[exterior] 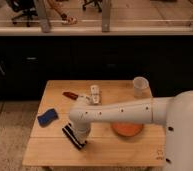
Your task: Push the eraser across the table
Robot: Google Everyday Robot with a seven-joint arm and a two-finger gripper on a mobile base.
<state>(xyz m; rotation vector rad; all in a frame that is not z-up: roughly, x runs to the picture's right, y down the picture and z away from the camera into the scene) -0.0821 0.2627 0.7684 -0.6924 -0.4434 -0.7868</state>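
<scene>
The eraser (73, 136), a black elongated block with a pale stripe, lies diagonally on the light wooden table (50, 152), left of centre toward the front. My gripper (80, 134) hangs from the white arm (125, 112), which reaches in from the right. It is down at the eraser's right side, touching or nearly touching it. The arm's wrist covers the fingers.
A blue rounded pad (47, 117) lies left of the eraser. A small dark red object (70, 94) and a white item (95, 94) lie farther back. An orange plate (127, 129) sits under the arm, and a pale cup (140, 87) stands at the back right.
</scene>
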